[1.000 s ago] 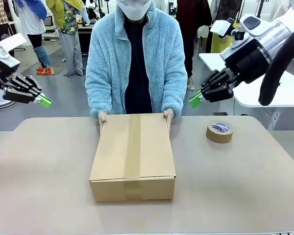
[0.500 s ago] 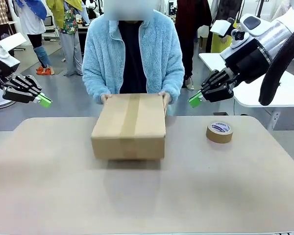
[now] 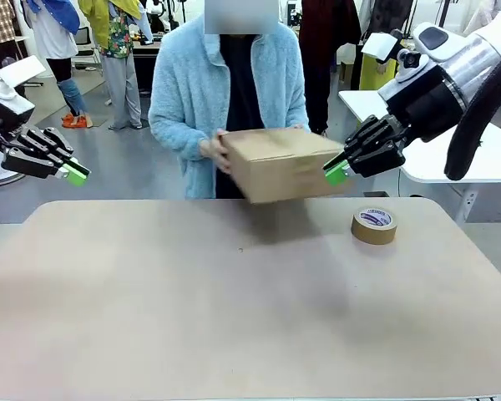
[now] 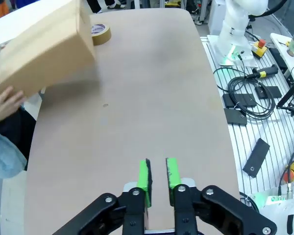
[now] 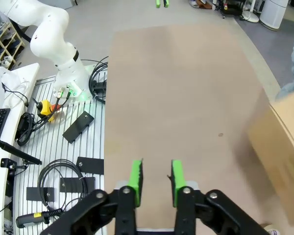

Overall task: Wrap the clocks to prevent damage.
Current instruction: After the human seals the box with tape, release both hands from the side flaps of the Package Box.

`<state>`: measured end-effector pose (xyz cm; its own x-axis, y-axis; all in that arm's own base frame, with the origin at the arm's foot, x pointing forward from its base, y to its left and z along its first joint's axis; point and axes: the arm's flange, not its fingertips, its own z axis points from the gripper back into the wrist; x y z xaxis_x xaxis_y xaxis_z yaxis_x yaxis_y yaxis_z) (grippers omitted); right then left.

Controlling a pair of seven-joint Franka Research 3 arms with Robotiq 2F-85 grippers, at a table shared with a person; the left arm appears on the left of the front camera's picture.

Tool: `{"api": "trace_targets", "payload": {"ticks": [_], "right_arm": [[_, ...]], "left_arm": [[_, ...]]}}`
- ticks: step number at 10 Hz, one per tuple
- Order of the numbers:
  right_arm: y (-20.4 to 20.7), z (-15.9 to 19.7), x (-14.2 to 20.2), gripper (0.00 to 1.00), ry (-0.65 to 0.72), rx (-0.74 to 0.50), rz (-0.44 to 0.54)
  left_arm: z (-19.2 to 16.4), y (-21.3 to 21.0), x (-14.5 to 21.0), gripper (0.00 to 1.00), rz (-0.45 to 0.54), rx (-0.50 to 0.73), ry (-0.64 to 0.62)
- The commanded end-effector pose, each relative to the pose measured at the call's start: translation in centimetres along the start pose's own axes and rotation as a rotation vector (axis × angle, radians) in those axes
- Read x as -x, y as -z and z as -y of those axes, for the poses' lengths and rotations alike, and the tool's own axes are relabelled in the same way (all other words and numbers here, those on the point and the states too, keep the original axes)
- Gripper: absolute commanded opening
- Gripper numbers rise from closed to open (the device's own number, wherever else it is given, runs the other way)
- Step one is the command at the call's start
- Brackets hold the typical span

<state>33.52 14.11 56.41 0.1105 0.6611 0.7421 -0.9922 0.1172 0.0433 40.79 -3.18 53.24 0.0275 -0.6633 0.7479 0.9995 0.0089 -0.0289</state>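
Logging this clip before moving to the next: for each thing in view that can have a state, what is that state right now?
Cardboard box: closed, taped shut, held in the air by the person's hands, clear of the table.
Roll of tape: lying flat on the table, untouched.
Left gripper: raised above the table, pads slightly apart, holding nothing.
Right gripper: raised above the table, pads slightly apart, holding nothing.
Table: bare apart from the tape.

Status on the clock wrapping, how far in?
No clocks or wrapping in sight. In hand: the person's hand holds the cardboard box above the table. Left gripper and right gripper hold nothing. Tape roll untouched. The box is already taped shut and being taken away.
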Motion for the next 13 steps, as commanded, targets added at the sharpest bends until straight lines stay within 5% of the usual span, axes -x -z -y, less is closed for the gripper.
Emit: {"api": "trace_targets", "payload": {"ticks": [1, 2, 10, 12, 13], "right_arm": [[0.2, -0.5, 0.9, 1.0, 0.028, 0.028, -0.009], [0.1, -0.3, 0.7, 1.0, 0.032, 0.031, -0.002], [0.3, -0.1, 0.6, 1.0, 0.052, 0.022, -0.009], [-0.1, 0.1, 0.5, 1.0, 0.03, 0.013, 0.004], [-0.1, 0.1, 0.5, 1.0, 0.03, 0.013, 0.004]], "left_arm": [[0.9, -0.5, 0.0, 0.61, 0.0, 0.001, 0.0], [0.5, -0.9, -0.2, 1.0, 0.009, 0.004, -0.008], [0.6, -1.2, -0.1, 1.0, 0.022, 0.002, -0.037], [0.8, -1.8, -0.9, 1.0, -0.092, -0.052, -0.013], [0.5, -0.9, 0.2, 1.0, 0.019, -0.002, -0.014]]}}
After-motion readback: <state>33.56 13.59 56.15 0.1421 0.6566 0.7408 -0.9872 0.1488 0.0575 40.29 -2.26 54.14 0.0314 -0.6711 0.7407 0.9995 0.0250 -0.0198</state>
